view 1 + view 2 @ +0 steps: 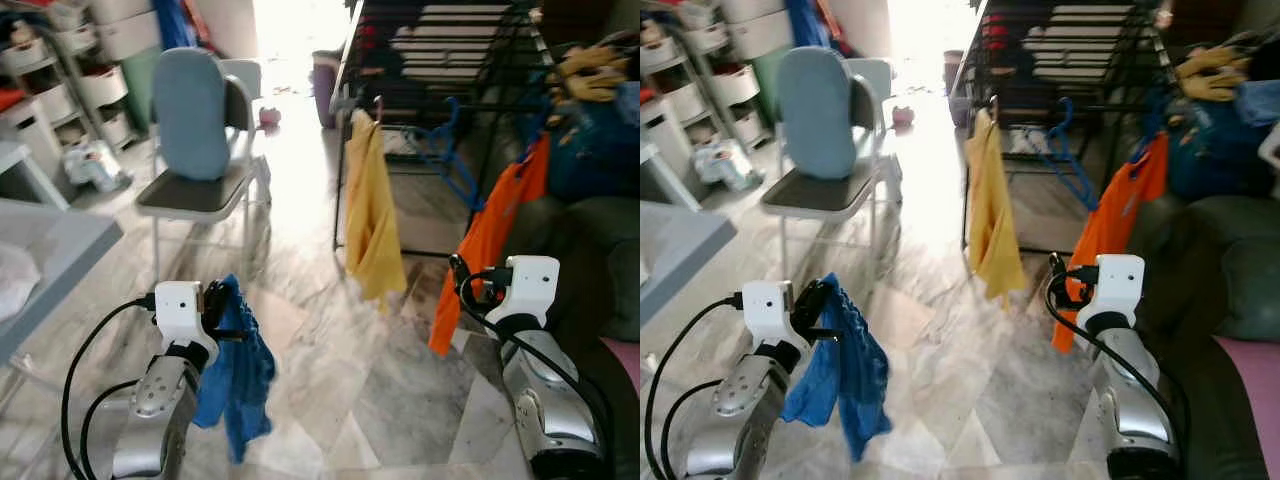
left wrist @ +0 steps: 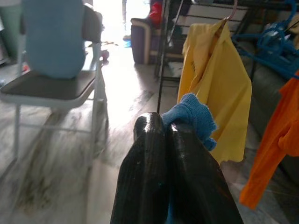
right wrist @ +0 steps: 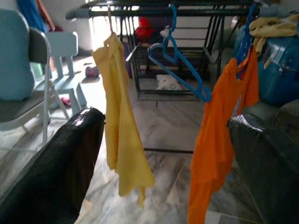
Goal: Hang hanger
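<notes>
Main risk: the blue garment (image 1: pixel 235 370) slips out of the left pincer (image 2: pixel 169 135) before it reaches the rack (image 1: pixel 440 60). The fingers are shut tight together on just a small bunched tuft of cloth, w/ most of the fabric dangling free below the wrist, so any jolt while walking could tug it loose or drag it on the floor (image 1: pixel 330 350). I can't make out a hanger inside the garment; if there's none, or the hook is buried in the folds, the hanging step will likely miss the rail.

Second risk: crowding at the rack. The yellow shirt (image 1: pixel 372 215) hangs at approx 12 o'clock, the orange shirt (image 1: pixel 490 240) at approx 2 o'clock, and an empty blue hanger (image 3: pixel 180 60) sits on the rail between them. Swinging the load in could knock these off or tangle w/ them. The chair (image 1: pixel 200 140) at approx 11 o'clock stands near the path and could catch the left arm.

Right pincer (image 3: pixel 163 154) is spread wide apart, holding nothing, pointed at the gap between the two shirts, well short of the rack.

Task item: the blue garment is a soft, crumpled knit-looking cloth, mid-blue, hanging limp in uneven folds from the left pincer at approx 7 o'clock, low and near the robot, well apart from the rack.
</notes>
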You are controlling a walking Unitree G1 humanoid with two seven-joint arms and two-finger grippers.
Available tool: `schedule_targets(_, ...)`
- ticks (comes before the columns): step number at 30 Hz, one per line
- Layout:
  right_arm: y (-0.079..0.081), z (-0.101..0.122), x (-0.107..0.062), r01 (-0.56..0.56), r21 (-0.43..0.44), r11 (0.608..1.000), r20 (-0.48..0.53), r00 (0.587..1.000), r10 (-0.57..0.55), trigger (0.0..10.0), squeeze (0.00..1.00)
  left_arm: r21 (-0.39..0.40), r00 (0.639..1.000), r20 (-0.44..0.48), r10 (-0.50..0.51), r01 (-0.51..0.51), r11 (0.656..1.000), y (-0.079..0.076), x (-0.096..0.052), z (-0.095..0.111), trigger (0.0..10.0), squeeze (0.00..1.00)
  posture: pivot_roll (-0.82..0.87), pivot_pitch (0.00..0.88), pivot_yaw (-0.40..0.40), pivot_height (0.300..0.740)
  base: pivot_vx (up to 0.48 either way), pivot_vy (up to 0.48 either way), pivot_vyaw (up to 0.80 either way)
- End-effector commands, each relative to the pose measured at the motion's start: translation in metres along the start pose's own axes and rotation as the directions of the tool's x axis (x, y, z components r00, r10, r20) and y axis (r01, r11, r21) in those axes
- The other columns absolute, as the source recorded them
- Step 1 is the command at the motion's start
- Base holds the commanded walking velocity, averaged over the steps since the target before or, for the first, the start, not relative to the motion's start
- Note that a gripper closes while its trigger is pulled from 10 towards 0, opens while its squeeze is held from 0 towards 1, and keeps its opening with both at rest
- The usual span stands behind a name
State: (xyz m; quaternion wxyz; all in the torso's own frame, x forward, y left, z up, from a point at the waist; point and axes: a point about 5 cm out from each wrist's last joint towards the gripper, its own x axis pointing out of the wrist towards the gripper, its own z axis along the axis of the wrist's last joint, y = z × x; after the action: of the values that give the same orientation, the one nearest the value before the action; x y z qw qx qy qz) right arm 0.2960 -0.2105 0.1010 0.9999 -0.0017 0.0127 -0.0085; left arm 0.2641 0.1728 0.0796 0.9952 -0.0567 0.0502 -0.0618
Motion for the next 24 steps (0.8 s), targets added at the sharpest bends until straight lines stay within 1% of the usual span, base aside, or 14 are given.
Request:
schedule_targets(1,0.011,0.002,0.003,-0.033,0.007,0.999,0.009,0.999,0.033,10.0,0.00,0.018,1.000,0.015,0.018,-0.019,1.000,0.007,-0.001,0.006,10.0,0.00,-0.08,0.000,0.023,0.740,0.259,0.405,-0.80)
schedule_targets(6,0.011,0.002,0.003,-0.033,0.009,0.999,0.010,0.999,0.033,10.0,0.00,0.017,1.000,0.011,0.018,-0.018,1.000,0.006,-0.001,0.004,10.0,0.00,-0.08,0.000,0.023,0.740,0.207,0.409,-0.75)
schedule_targets(9,0.013,0.002,0.003,-0.036,0.010,0.999,0.012,0.999,0.036,10.0,0.00,0.008,1.000,0.007,-0.014,0.014,1.000,0.001,-0.001,0.002,10.0,0.00,-0.08,0.000,0.022,0.740,0.000,0.000,0.00)
schedule_targets(12,0.013,0.003,0.004,-0.038,0.010,0.999,0.013,0.999,0.038,10.0,0.00,0.002,1.000,0.011,-0.027,0.027,1.000,-0.002,-0.001,0.003,10.0,0.00,-0.08,0.000,0.022,0.740,0.000,0.000,0.00)
schedule_targets(15,0.016,0.002,0.004,-0.046,0.005,0.999,0.015,0.999,0.046,10.0,0.00,-0.029,0.999,0.029,-0.040,0.040,0.999,-0.004,-0.002,0.004,10.0,0.00,-0.08,0.000,0.020,0.740,0.000,0.000,0.00)
schedule_targets(22,0.017,0.003,0.006,-0.056,-0.005,0.998,0.016,0.998,0.056,10.0,0.00,-0.026,0.999,0.022,-0.047,0.048,0.999,-0.008,-0.002,0.001,10.0,0.00,-0.08,0.000,0.021,0.740,0.000,0.000,0.00)
schedule_targets(24,0.017,0.003,0.006,-0.059,-0.015,0.998,0.015,0.998,0.059,10.0,0.00,-0.022,0.999,0.021,-0.041,0.041,0.999,-0.006,-0.002,0.001,10.0,0.00,-0.09,0.000,0.020,0.740,0.246,0.000,0.00)
